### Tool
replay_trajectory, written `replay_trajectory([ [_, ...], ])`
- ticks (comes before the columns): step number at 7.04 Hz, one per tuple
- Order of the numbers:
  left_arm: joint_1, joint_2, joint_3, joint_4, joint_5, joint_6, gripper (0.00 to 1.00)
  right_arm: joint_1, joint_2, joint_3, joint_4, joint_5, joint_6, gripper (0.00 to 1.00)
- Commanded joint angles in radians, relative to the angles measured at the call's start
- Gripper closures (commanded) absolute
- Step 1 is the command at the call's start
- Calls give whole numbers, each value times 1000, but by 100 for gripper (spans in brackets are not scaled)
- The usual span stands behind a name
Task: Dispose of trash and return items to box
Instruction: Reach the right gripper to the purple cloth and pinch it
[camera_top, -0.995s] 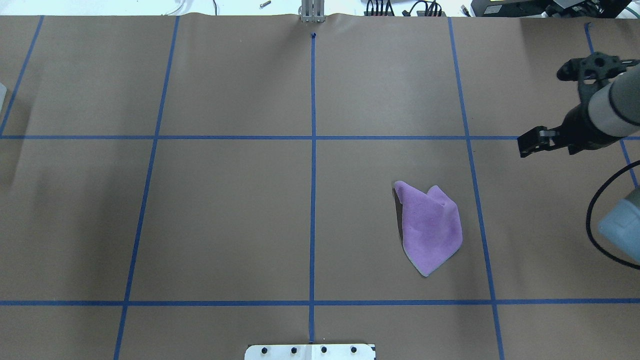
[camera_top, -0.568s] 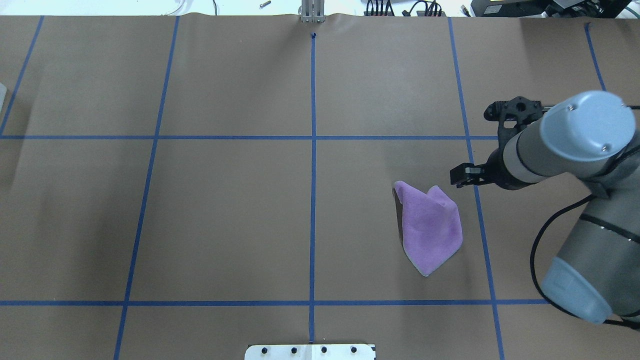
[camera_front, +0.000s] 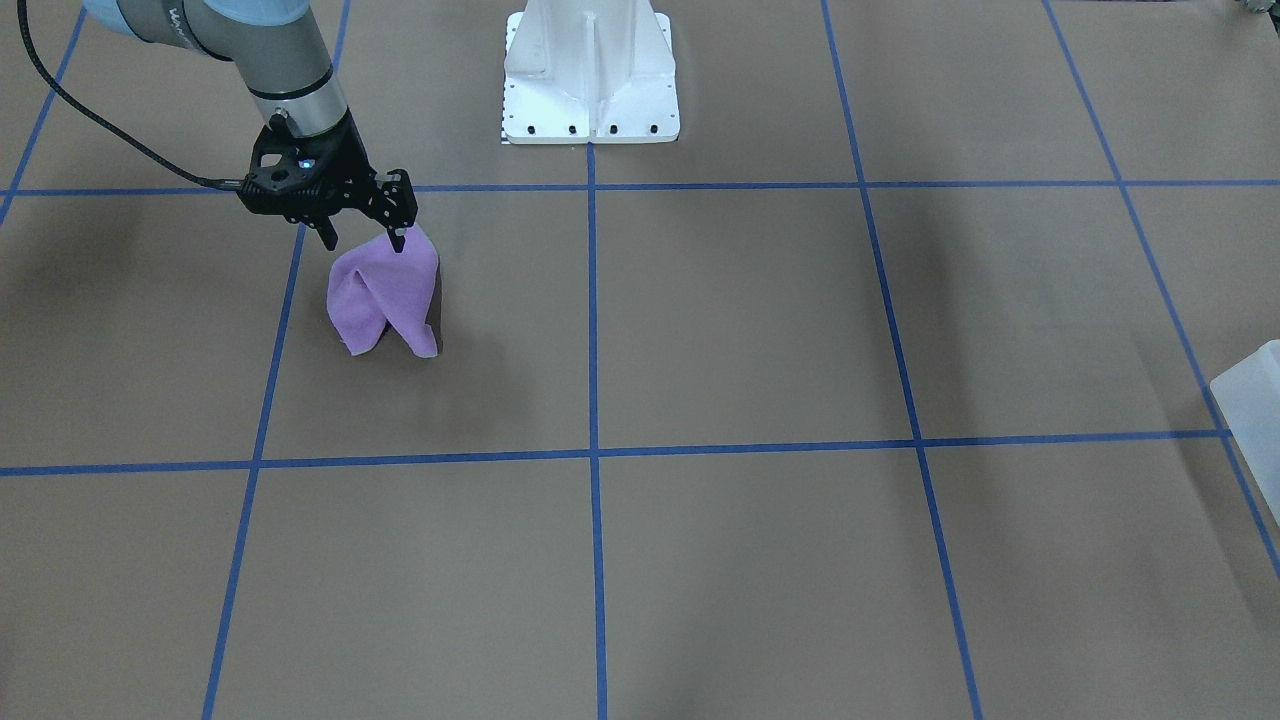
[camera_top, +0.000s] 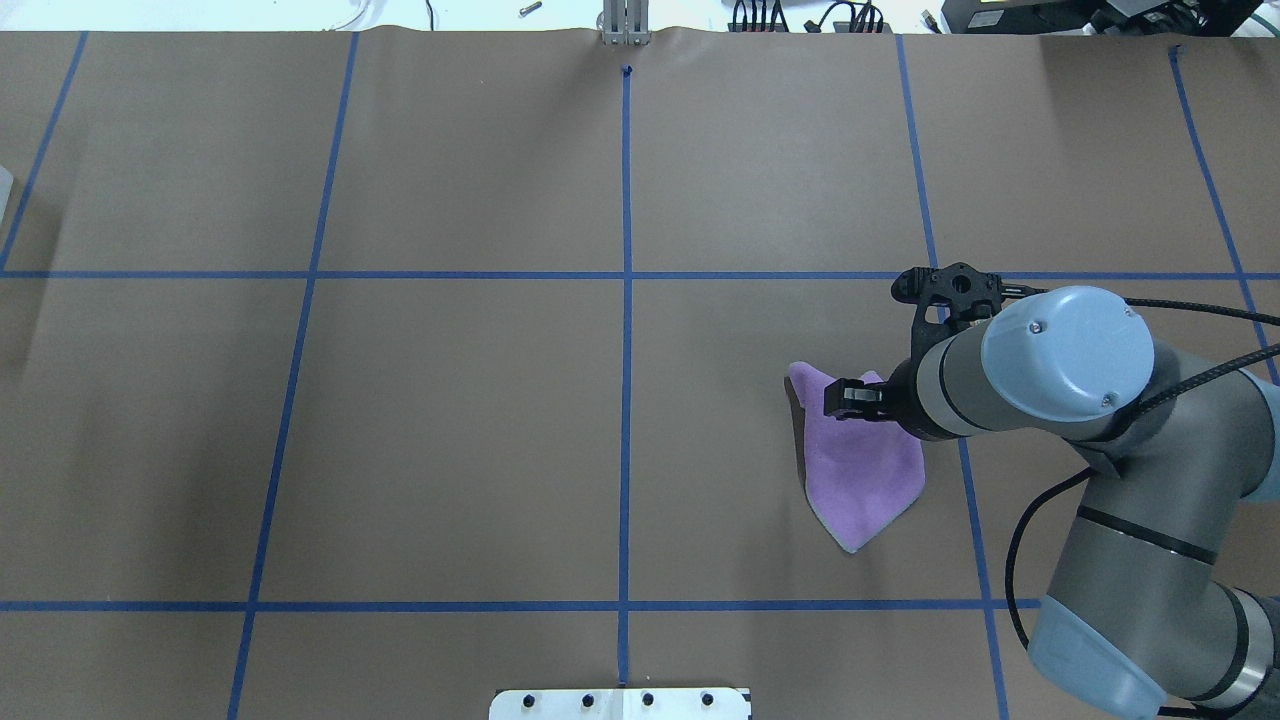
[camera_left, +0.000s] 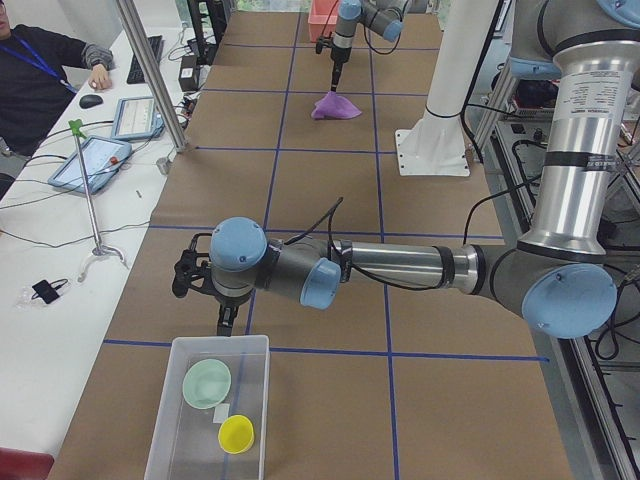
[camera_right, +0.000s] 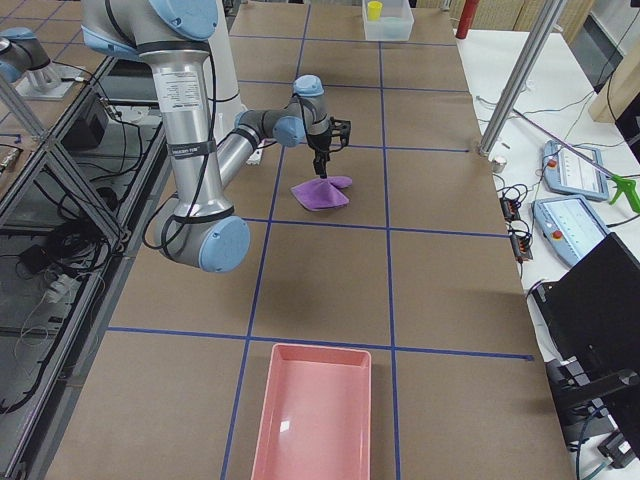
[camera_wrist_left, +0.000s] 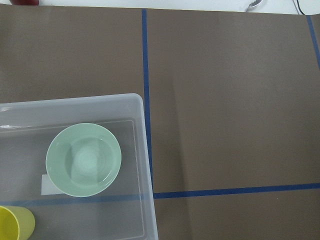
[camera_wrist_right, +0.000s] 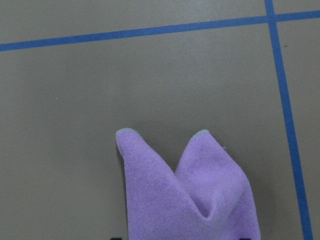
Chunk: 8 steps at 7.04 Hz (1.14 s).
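Observation:
A crumpled purple cloth (camera_front: 385, 295) lies on the brown paper; it also shows in the overhead view (camera_top: 860, 470) and in the right wrist view (camera_wrist_right: 190, 200). My right gripper (camera_front: 362, 240) is open, pointing down, its jaws still well above the cloth. The box (camera_left: 262, 400) is whitish and translucent and holds a green bowl (camera_wrist_left: 83, 160) and a yellow cup (camera_wrist_left: 15, 225). My left gripper (camera_left: 225, 320) hangs just beside the box's rim (camera_wrist_left: 145, 150); I cannot tell if it is open or shut.
A pink tray (camera_right: 312, 410) sits at the table's end on the robot's right. The white robot base (camera_front: 590, 80) stands at the table's edge. Blue tape lines divide the paper. A person and tablets are at a side desk (camera_left: 100, 150).
My right arm has swung in from the table's right edge and come down over the purple cloth. The cloth has not moved.

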Motion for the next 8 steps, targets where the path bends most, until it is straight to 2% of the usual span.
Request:
replay_trajectory([
  [1, 0, 6, -15, 1, 0, 2, 1, -4, -3, -56, 65, -14, 17, 35],
  [2, 0, 6, -18, -1, 0, 2, 1, -4, -6, -92, 120, -14, 25, 36],
  [4, -1, 6, -26, 1, 0, 2, 1, -4, -17, -101, 134, -12, 30, 40],
  [5, 0, 6, -29, 1, 2, 2, 1, -2, -24, -103, 134, -12, 28, 45],
  [6, 0, 6, -30, 1, 2, 2, 1, -2, -30, -94, 134, -11, 30, 81],
  [7, 0, 6, -30, 1, 2, 2, 1, 7, -27, -87, 136, -8, 30, 100],
  [8, 2, 12, -29, 1, 2, 2, 1, 28, -27, -66, 134, 0, 28, 100],
])
